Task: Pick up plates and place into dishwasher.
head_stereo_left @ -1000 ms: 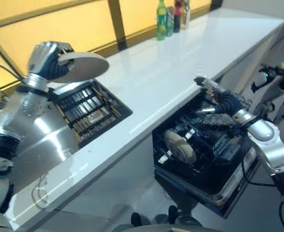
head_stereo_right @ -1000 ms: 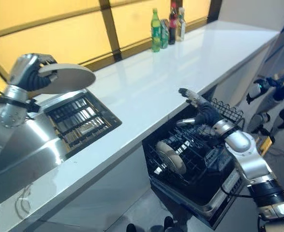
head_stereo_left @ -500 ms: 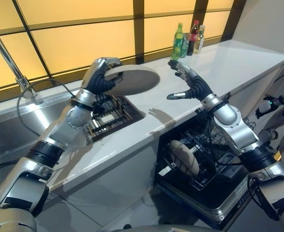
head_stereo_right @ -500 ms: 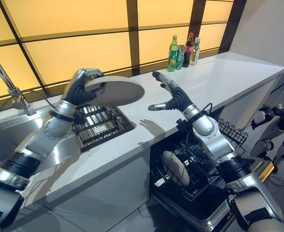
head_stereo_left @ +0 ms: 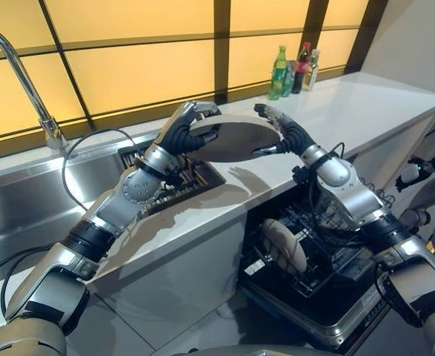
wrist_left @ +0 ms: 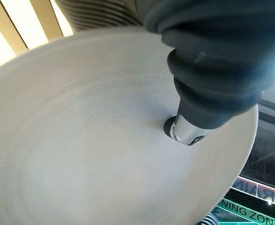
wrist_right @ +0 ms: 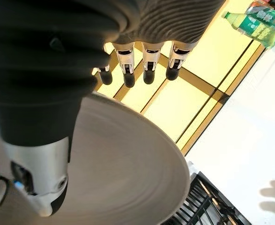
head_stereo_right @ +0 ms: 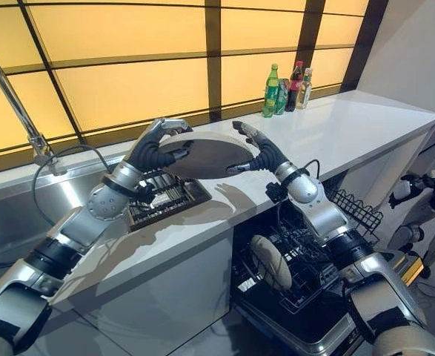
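Round, matte, pale-grey plate (head_stereo_right: 206,154) up above the glossy white counter (head_stereo_right: 336,133), left hand (head_stereo_right: 154,152) curled round its rim, thumb pressed on its face; right hand (head_stereo_right: 258,152) at the opposite edge, fingers straight above, thumb under, not clamped.

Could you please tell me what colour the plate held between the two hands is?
The plate is plain pale grey-beige, unpatterned; the left wrist view shows it best.

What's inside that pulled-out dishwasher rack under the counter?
One pale plate stands on edge in the black wire dishwasher rack. The right arm crosses over the rack and hides part of it, so whatever lies beneath cannot be seen.
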Robot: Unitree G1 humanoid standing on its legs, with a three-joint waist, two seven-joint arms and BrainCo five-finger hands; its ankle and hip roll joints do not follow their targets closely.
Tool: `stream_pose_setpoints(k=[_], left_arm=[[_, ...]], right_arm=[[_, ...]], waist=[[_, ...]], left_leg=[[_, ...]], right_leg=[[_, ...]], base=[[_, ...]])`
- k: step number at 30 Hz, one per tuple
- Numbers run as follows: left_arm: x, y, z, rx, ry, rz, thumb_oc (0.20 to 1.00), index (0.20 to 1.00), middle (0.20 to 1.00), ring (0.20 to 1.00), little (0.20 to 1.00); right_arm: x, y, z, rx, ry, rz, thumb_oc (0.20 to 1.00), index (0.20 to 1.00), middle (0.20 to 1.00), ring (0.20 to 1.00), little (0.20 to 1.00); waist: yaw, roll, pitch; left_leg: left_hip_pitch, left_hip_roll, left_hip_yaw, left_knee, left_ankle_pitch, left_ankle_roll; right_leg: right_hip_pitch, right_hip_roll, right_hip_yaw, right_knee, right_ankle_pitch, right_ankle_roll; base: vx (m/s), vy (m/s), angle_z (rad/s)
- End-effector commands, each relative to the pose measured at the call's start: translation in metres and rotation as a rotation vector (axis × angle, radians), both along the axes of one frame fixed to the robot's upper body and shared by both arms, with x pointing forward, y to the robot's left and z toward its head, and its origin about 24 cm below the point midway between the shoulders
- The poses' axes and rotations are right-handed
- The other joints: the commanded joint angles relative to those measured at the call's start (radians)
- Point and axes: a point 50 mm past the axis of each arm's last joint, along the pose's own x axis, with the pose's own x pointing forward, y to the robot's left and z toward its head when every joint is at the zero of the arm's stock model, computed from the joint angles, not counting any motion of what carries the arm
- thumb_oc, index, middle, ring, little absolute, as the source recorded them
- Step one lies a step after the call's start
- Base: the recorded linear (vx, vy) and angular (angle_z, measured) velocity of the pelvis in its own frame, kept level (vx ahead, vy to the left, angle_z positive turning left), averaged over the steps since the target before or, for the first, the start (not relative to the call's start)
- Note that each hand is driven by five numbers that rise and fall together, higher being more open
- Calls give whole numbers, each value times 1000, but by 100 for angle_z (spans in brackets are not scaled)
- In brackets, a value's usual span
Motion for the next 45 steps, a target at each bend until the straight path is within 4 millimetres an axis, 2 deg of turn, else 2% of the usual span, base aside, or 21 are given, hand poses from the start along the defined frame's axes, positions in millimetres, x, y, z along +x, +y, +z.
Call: stream_pose_setpoints(k=[1, 2, 3, 4, 8, 13, 21, 22, 23, 24, 29, 36, 37, 40, 41, 43, 45], left_arm=[[-17, -39, 32, -92, -94, -252, 200, 200, 200, 200, 200], [-18, -42, 33, -98, -89, -270, 200, 200, 200, 200, 200], [-19, -43, 33, -106, -80, -288, 200, 200, 200, 200, 200], [-19, -45, 33, -111, -73, -302, 200, 200, 200, 200, 200], [-21, -50, 30, -116, -44, -344, 200, 200, 200, 200, 200], [-21, -52, 28, -107, -32, -361, 200, 200, 200, 200, 200], [-19, -48, 18, -68, 31, -348, 200, 200, 200, 200, 200], [-18, -46, 13, -58, 55, -336, 256, 256, 256, 256, 256], [-16, -44, 8, -46, 79, -324, 520, 520, 520, 520, 520], [-15, -43, 6, -35, 100, -316, 1000, 1000, 1000, 1000, 1000], [-12, -29, -14, 33, 139, -215, 1000, 1000, 1000, 1000, 1000], [-15, 18, -35, 3, 138, 29, 1000, 1000, 1000, 1000, 1000], [-17, 28, -37, -18, 119, 91, 1000, 1000, 1000, 1000, 1000], [-21, 47, -39, -81, 97, 190, 1000, 1000, 1000, 1000, 1000], [-22, 48, -40, -83, 97, 194, 1000, 1000, 1000, 1000, 1000], [-27, 58, -41, -125, 72, 257, 1000, 1000, 1000, 1000, 1000], [-30, 62, -42, -146, 60, 285, 1000, 1000, 1000, 1000, 1000]], right_arm=[[17, 12, 53, -16, -99, 34, 1000, 1000, 1000, 1000, 1000], [19, 13, 53, -5, -83, 48, 796, 796, 796, 796, 796], [20, 14, 52, 18, -68, 60, 416, 416, 416, 416, 416], [20, 15, 53, 41, -59, 70, 200, 200, 200, 200, 200], [22, 19, 50, 99, -6, 135, 200, 200, 200, 200, 200], [22, 17, 48, 139, -5, 133, 200, 200, 200, 200, 200], [15, 2, 51, 204, -74, 108, 200, 200, 200, 200, 200], [12, -1, 51, 230, -90, 110, 200, 200, 200, 200, 200], [10, -3, 52, 249, -104, 108, 200, 200, 200, 200, 200], [9, -5, 52, 256, -111, 103, 200, 200, 200, 200, 200], [-1, -26, 48, 239, -165, 18, 200, 200, 200, 200, 200], [-18, -97, 28, 57, -196, -308, 200, 200, 200, 200, 200], [-22, -116, 25, 18, -189, -394, 200, 200, 200, 200, 200], [-35, -150, 16, -45, -185, -562, 200, 200, 200, 200, 200], [-36, -152, 15, -49, -182, -570, 200, 200, 200, 200, 200], [-47, -175, 8, -102, -177, -705, 200, 200, 200, 200, 200], [-53, -187, 1, -135, -162, -783, 200, 200, 200, 200, 200]], waist=[[45, 5, 16], [48, 5, 16], [50, 4, 15], [51, 4, 15], [56, 3, 14], [57, 2, 11], [42, 7, 13], [36, 9, 15], [31, 11, 15], [30, 11, 15], [8, 14, 22], [-23, 9, 36], [-29, 6, 44], [-36, 0, 58], [-37, 2, 57], [-44, 0, 70], [-47, 0, 77]], left_leg=[[43, -24, -2, 26, -188, 5], [43, -24, -3, 25, -188, 4], [43, -24, -4, 24, -188, 4], [43, -24, -4, 23, -188, 4], [45, -23, -8, 20, -187, 2], [46, -22, -8, 18, -187, 2], [47, -20, 2, 18, -189, 5], [48, -19, 6, 19, -191, 6], [49, -19, 10, 19, -192, 7], [49, -19, 12, 19, -193, 7], [50, -16, 32, 22, -200, 10], [43, -11, 66, 32, -207, 15], [40, -9, 72, 34, -207, 14], [27, -7, 80, 39, -198, 14], [34, -6, 80, 36, -206, 14], [25, -3, 84, 38, -203, 11], [23, -2, 86, 35, -202, 10]], right_leg=[[42, -51, -10, 24, -133, 87], [43, -51, -11, 23, -134, 87], [43, -50, -12, 22, -134, 86], [44, -50, -12, 21, -134, 86], [48, -51, -15, 18, -134, 85], [50, -51, -14, 14, -134, 83], [47, -48, 2, 10, -131, 86], [45, -47, 7, 10, -131, 86], [44, -46, 12, 10, -131, 86], [44, -45, 14, 10, -131, 87], [34, -42, 39, 10, -128, 91], [12, -35, 77, 11, -118, 97], [7, -34, 80, 11, -115, 98], [-8, -31, 89, 11, -103, 98], [-3, -29, 90, 11, -112, 100], [-12, -27, 96, 11, -108, 101], [-18, -25, 98, 10, -105, 102]], base=[[0, 0, 0], [0, 0, 0], [0, 0, 0], [-1, -11, 4], [3, -10, 4], [0, 0, 0], [0, 0, 0], [0, 0, 0], [0, 0, 0], [0, 0, 0], [22, -33, -5], [30, -48, -17], [49, -53, -17], [9, -66, -10], [-14, -64, -18], [28, -63, -15], [29, -56, -4]])
